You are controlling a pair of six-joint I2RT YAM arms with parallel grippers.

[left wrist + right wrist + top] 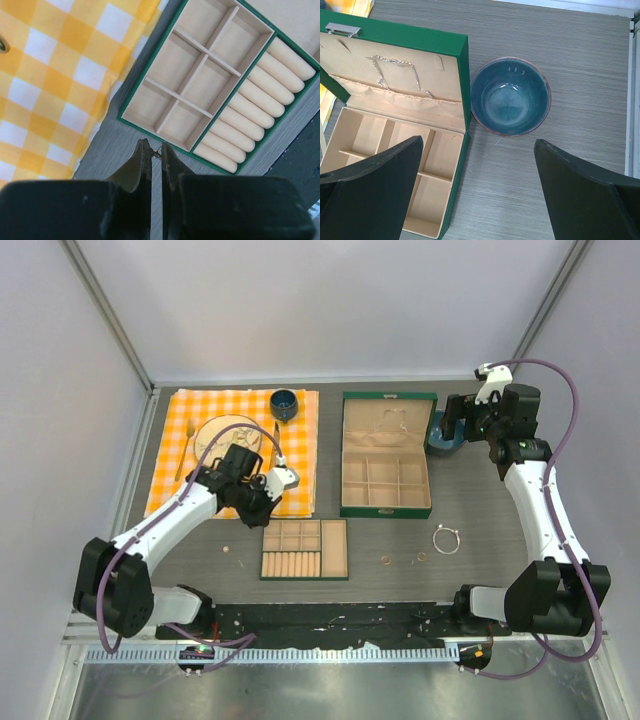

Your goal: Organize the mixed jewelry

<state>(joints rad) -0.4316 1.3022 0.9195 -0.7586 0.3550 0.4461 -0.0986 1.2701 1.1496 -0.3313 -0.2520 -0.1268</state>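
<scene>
My left gripper [256, 512] [156, 150] is shut on a tiny dark-and-gold jewelry piece [158, 152], held just off the back left corner of the small tan compartment tray [334, 548] [172, 75]. A thin silver bracelet loop [447, 538] and two small gold rings [386, 560] [421, 557] lie on the table right of the tray. A pale stud [228, 549] lies left of it. My right gripper [450, 428] [479, 190] is open and empty above a blue bowl, beside the open green jewelry box [385, 502] [460, 55].
A silver chain [395, 67] hangs in the box lid. A yellow checked cloth [190, 420] [45, 85] at the back left holds a plate [215, 430], cutlery and a dark cup [284, 403]. The tray's near half holds ring rolls [250, 115].
</scene>
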